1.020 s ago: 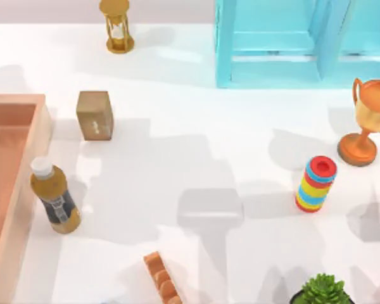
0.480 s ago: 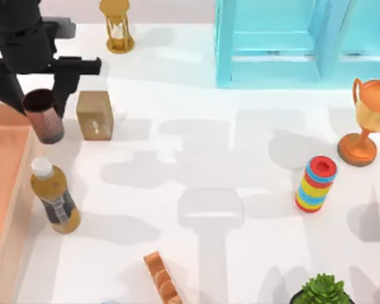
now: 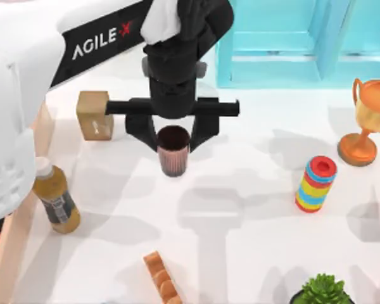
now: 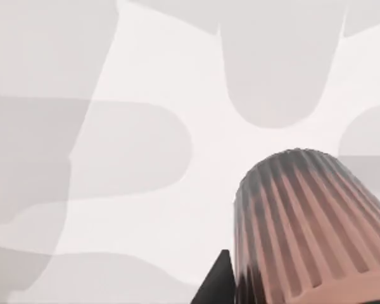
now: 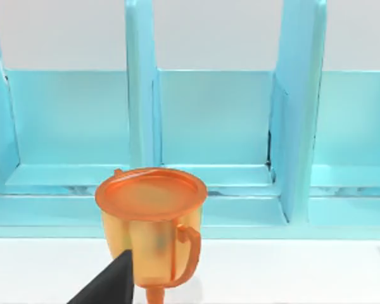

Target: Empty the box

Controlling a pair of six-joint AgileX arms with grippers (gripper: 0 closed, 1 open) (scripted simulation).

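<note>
Left gripper (image 3: pixel 173 136) hangs over the middle of the desk (image 3: pixel 253 240), fingers closed on a ribbed reddish-brown cup (image 3: pixel 173 151) held upright, its dark open mouth facing up. Left wrist view: the cup (image 4: pixel 310 228) seen from close by, ribbed wall flaring toward the camera, white desk (image 4: pixel 145 209) with grey shadows beneath it, one dark fingertip (image 4: pixel 218 285) at the cup's side. The white arm with white AgileX lettering runs from the gripper out past the top view's left edge.

Box (image 3: pixel 16 240): orange-brown wood, at the desk's left edge, largely covered by the left arm; only a strip of its right wall shows. Just beside that wall stands a bottle (image 3: pixel 56 197) with a white cap and amber contents. A small tan block (image 3: pixel 94 114) stands near the box's far corner, left of the gripper.

Elsewhere: light-blue cabinet (image 3: pixel 285 44) at the far side, orange trophy (image 3: pixel 367 120) at the right edge, a stack of coloured rings (image 3: pixel 316 184), a green plant (image 3: pixel 322 291) at the near edge, a brown ridged piece (image 3: pixel 161 278) at near centre.

Right wrist view: trophy (image 5: pixel 151 228) in front of the cabinet (image 5: pixel 215 120), with a dark finger (image 5: pixel 111 285) of the right gripper; cannot tell how far it is open.
</note>
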